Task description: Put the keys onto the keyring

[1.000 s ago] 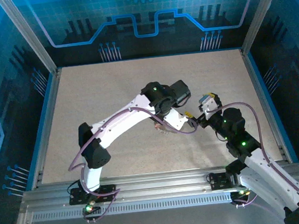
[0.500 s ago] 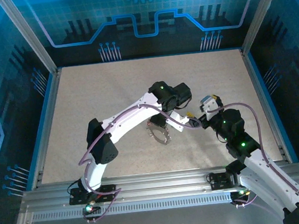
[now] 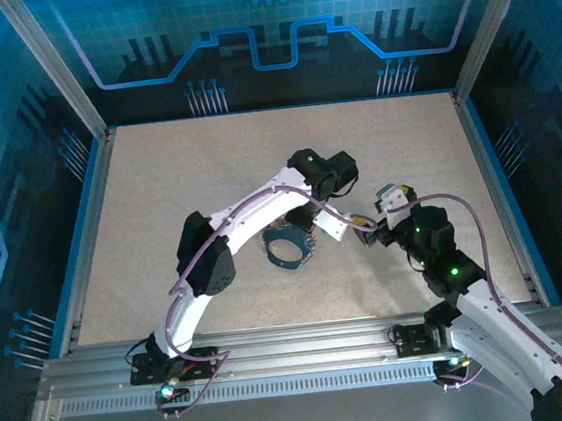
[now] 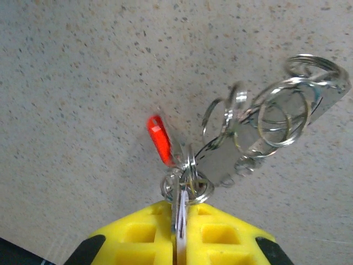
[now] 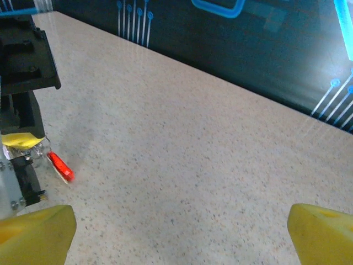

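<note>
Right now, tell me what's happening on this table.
The left arm's fingers are shut on a bunch of rings, with a red key hanging off it. The right arm's fingers stand wide open close by, holding nothing. Whether every key is threaded, I cannot tell.

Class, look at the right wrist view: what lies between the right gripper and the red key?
Bare table. In the right wrist view, nothing lies on the stretch between the right gripper and the red key.
</note>
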`<state>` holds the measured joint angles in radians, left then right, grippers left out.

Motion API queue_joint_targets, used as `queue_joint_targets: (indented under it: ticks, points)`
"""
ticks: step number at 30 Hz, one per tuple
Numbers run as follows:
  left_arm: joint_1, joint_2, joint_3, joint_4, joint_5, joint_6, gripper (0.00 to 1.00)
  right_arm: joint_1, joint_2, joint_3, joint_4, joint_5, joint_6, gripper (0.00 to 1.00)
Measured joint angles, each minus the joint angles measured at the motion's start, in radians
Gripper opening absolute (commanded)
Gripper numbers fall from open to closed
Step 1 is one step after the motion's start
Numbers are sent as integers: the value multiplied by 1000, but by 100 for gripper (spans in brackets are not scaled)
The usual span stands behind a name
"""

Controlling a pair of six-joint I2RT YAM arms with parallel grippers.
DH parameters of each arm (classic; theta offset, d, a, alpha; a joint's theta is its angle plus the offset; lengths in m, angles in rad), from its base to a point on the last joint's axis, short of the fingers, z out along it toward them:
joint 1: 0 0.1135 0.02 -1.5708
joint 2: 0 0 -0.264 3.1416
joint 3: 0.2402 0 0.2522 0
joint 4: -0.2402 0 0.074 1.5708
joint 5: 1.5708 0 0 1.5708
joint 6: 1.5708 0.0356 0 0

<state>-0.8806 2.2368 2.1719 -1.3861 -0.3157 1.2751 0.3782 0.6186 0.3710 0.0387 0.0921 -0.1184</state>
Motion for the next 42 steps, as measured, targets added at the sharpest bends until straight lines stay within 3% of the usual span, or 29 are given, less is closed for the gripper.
queue_joint_targets:
  ticks: [12,21,23,36,40,42]
  points:
    - [-7,171,106,106,-68,163,4,-6,-9,-69,-73,95,93,100]
    - [-16,230,128,266,-95,234,15,-6,-48,-91,-117,144,116,100]
    - [-18,252,136,330,-100,239,23,-2,-55,-91,-83,122,130,100]
    - [-41,351,143,719,-182,271,46,9,-83,-91,15,80,164,100]
    - [-47,351,143,803,-203,249,62,10,-96,-91,23,80,164,100]
    - [-46,351,142,839,-210,233,76,10,-102,-91,27,84,164,100]
